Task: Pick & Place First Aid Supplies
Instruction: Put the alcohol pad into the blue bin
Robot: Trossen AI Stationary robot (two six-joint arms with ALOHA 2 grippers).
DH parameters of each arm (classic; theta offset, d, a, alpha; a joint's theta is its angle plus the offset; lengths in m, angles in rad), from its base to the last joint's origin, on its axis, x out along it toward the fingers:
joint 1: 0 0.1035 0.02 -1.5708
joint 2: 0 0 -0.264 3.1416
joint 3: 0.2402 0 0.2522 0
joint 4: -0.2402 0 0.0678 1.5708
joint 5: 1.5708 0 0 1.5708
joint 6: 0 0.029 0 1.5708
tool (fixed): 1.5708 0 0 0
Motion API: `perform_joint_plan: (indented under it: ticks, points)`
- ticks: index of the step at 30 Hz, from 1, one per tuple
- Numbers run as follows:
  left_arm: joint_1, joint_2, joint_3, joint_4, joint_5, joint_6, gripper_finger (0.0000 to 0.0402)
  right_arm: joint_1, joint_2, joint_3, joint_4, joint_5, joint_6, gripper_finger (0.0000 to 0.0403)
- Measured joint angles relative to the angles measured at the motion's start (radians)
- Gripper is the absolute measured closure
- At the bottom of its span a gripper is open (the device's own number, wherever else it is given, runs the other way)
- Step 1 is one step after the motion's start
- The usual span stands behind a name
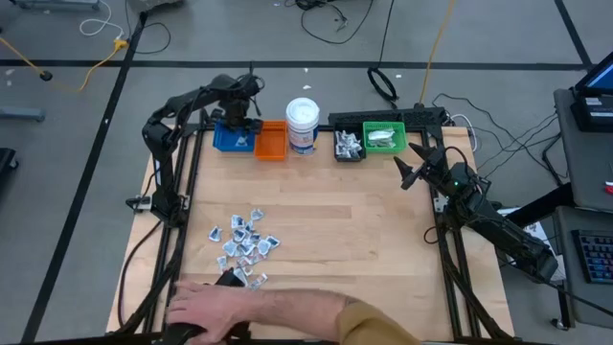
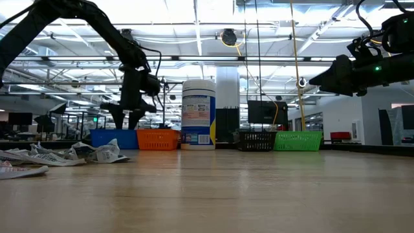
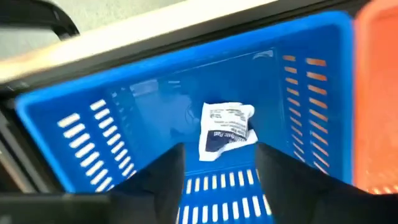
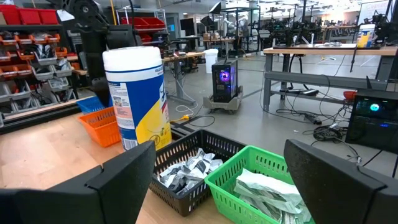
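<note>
Four small rectangular plastic bins stand in a row: one blue bin [image 1: 233, 139], one orange bin [image 1: 271, 141], one black bin [image 1: 349, 147] and one green bin [image 1: 385, 138]. One white cylindrical jar with a blue label [image 1: 303, 125] stands between the orange and black bins. One white wrapped packet [image 3: 225, 129] lies in the blue bin. The loose pile of small white and silvery packets [image 1: 245, 241] holds too many overlapping pieces to count exactly. Two dark arms are present, and one person's hand [image 1: 215, 307].

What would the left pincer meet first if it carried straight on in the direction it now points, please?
Most likely the white packet lying on the floor of the blue bin. The left pincer hangs open directly above the bin, aimed down into it, with nothing between; depth is hard to judge.
</note>
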Motion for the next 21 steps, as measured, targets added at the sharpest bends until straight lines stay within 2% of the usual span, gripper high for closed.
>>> perform_joint_plan:
  ticks: [6,12,16,21]
  points:
    - [-0.012,0.000,0.071,-0.076,-0.004,0.143,0.0148,0.000,0.000,0.000,0.000,0.000,0.000,0.0051]
    - [-0.043,-0.043,0.078,-0.148,-0.026,0.440,0.0133,0.000,0.000,0.000,0.000,0.000,0.000,0.0051]
    - [-0.095,-0.100,0.030,-0.135,-0.027,0.564,0.0133,0.000,0.000,0.000,0.000,0.000,0.000,0.0051]
    - [-0.196,-0.199,-0.079,-0.115,-0.021,0.592,0.0133,0.000,0.000,0.000,0.000,0.000,0.000,0.0051]
